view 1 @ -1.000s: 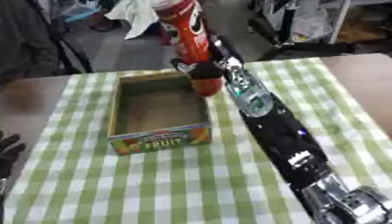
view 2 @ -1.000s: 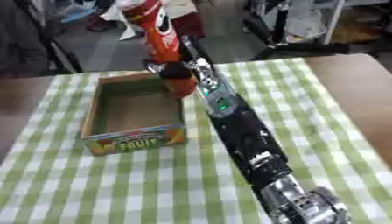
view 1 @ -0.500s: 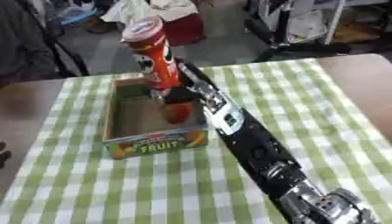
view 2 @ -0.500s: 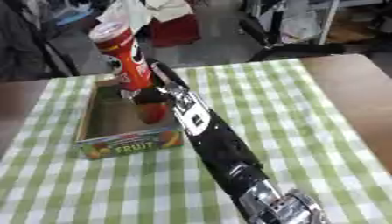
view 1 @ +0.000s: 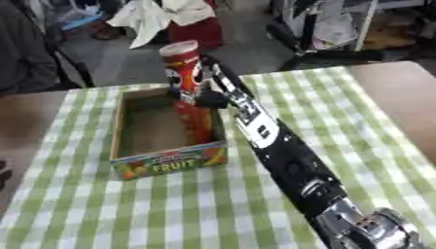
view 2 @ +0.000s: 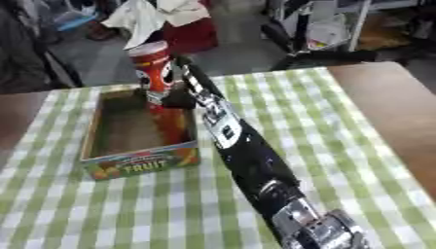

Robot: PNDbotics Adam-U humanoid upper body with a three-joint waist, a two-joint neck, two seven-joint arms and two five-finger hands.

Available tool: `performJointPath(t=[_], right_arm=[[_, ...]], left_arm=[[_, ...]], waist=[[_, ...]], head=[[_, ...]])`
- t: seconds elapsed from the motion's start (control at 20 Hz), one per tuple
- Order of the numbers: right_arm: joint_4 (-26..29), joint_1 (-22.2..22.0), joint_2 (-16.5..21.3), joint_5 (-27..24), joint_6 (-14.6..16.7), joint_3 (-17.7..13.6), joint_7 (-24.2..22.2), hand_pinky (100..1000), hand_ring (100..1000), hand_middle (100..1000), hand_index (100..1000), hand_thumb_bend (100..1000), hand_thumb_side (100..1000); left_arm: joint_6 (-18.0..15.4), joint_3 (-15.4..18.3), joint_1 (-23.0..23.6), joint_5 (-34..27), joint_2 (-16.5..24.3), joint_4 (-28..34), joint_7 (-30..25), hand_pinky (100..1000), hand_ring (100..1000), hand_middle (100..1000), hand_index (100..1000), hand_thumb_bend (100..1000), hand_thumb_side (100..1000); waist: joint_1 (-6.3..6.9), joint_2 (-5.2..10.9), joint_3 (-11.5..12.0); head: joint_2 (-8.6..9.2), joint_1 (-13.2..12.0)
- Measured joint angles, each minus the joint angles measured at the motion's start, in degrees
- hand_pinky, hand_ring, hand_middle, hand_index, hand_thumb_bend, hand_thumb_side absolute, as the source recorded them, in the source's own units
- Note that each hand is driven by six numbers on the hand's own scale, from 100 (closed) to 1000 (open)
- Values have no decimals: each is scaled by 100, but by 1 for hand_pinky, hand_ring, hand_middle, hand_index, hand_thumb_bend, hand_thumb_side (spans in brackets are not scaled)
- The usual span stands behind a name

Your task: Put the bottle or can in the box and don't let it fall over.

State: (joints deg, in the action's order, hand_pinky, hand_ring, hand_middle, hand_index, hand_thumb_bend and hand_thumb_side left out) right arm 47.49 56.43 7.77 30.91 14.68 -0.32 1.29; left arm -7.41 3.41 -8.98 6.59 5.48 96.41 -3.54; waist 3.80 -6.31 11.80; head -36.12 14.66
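We have the can (view 1: 191, 92) inside the box (view 1: 128, 146) now, along its right wall, standing nearly upright with only a slight lean. Our right hand (view 1: 204, 98) is wrapped around its middle, so we judge the placing nearly done — what is left is to seat the base flat on the box floor, let go and draw the arm away without tipping it. Whether the bottom already touches the floor we cannot tell, since the wall hides it. The can is a tall, slim red tube with a pale lid and a printed label, smooth-sided and top-heavy in shape, so it would topple easily if nudged. The box is a shallow open cardboard tray, brown and dull inside, with a bright fruit picture on its front panel; it sits toward the table's left side, nearer the far edge. The table (view 1: 366, 112) wears a green-and-white checked cloth, soft-looking and flat. At the picture's lower left edge a dark shape (view 1: 3, 171) shows — perhaps our left hand, but we cannot tell how its fingers are set.
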Motion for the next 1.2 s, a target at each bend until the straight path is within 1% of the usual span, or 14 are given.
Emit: performJointPath(t=[0.1,0.15,0.3,0.4,0.5,0.65,0.8,0.95,1.05,1.2], right_arm=[[194,-6,176,-60,66,32,-53,1000,979,970,1000,702,555],[330,-39,297,-119,104,50,-94,1000,983,973,1000,683,530],[808,-370,760,-423,171,83,-279,1000,987,977,1000,650,489],[1188,-749,1132,-706,166,77,-427,1000,987,978,1000,638,475],[1611,-1241,1470,-998,123,37,-575,1000,987,978,1000,630,468],[2292,-1993,1800,-1332,-22,-99,-751,1000,977,970,1000,626,466],[2974,-2717,1844,-1463,-198,-341,-786,1000,972,966,1000,618,462],[3597,-3363,1737,-1469,-377,-625,-643,1000,965,961,1000,613,462],[3926,-3702,1604,-1446,-478,-777,-503,1000,965,961,1000,613,459],[4260,-4082,1409,-1402,-569,-916,-327,1000,964,960,1000,609,457]], left_arm=[[1,10,37,0,3,0,8,979,863,841,998,708,837],[3,24,51,1,5,0,19,980,863,841,998,708,837],[16,74,109,7,24,0,49,980,863,841,998,707,837],[17,111,148,12,79,0,85,980,863,841,998,707,837],[24,149,168,26,123,0,116,980,863,841,998,707,838],[26,183,191,44,167,0,152,980,863,841,997,706,839],[33,202,198,56,191,0,171,980,863,841,997,707,839],[30,210,203,57,211,0,178,980,863,841,998,706,839],[30,210,226,57,211,-1,179,980,863,841,998,706,840],[29,208,248,57,211,-25,174,980,863,841,998,705,840]], waist=[[-28,3,-103],[-49,9,-162],[-132,59,-379],[-182,84,-526],[-247,91,-685],[-305,102,-851],[-327,126,-1009],[-323,141,-1060],[-325,162,-1071],[-323,165,-1108]], head=[[-2,-45],[-5,-74],[-44,-205],[-79,-308],[-121,-425],[-177,-574],[-216,-709],[-256,-775],[-258,-809],[-288,-847]])
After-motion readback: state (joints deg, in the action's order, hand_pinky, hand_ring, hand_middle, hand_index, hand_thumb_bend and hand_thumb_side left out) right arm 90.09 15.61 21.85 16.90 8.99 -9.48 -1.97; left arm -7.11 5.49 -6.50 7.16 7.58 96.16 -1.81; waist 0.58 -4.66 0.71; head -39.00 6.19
